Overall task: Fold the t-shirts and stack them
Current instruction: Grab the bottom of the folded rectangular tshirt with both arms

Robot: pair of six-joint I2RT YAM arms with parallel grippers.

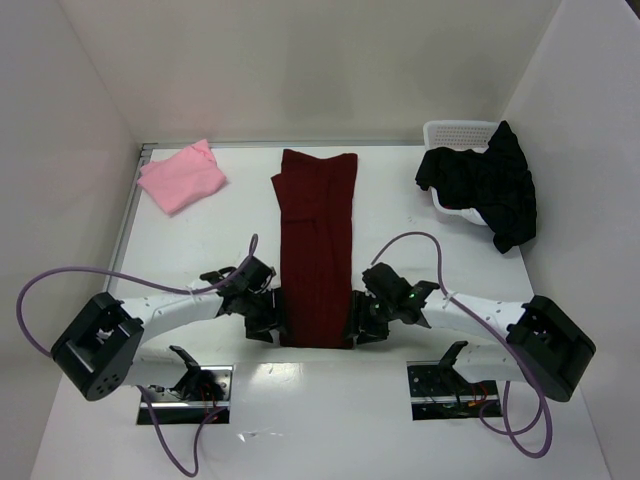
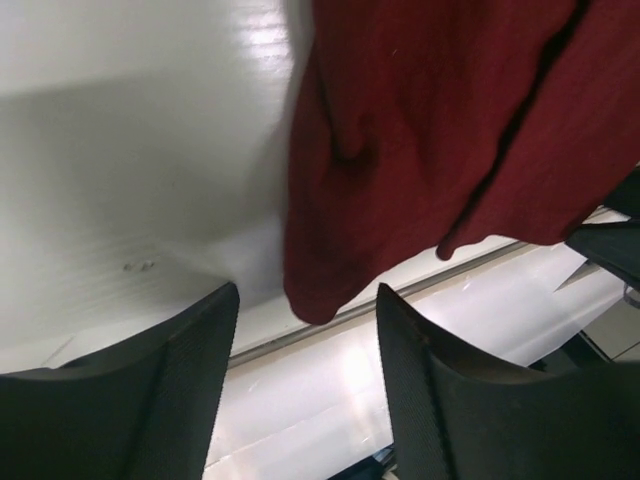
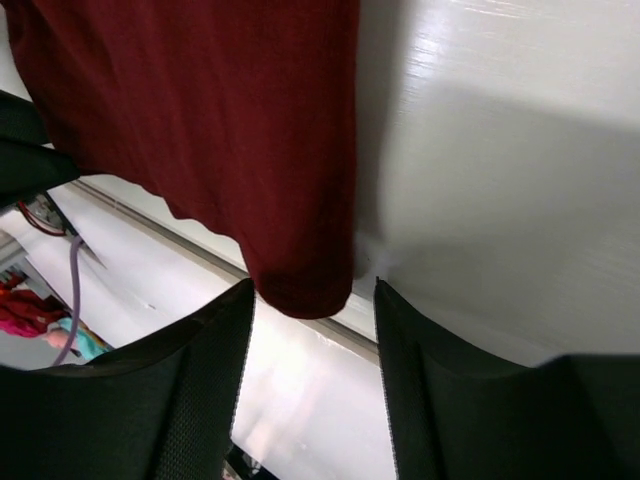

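A robot lab cell: bare white panels box in a white desk, with a left arm and a right arm bolted on.

I see a matched pair: left arm and right arm both have white links speckled with small dark screw dots, boxy black shoulder housings and black wrist hardware. A purple cable loops off each arm. On my wrist feeds the fingers are matte black, finely pebbled, with curved inner edges.
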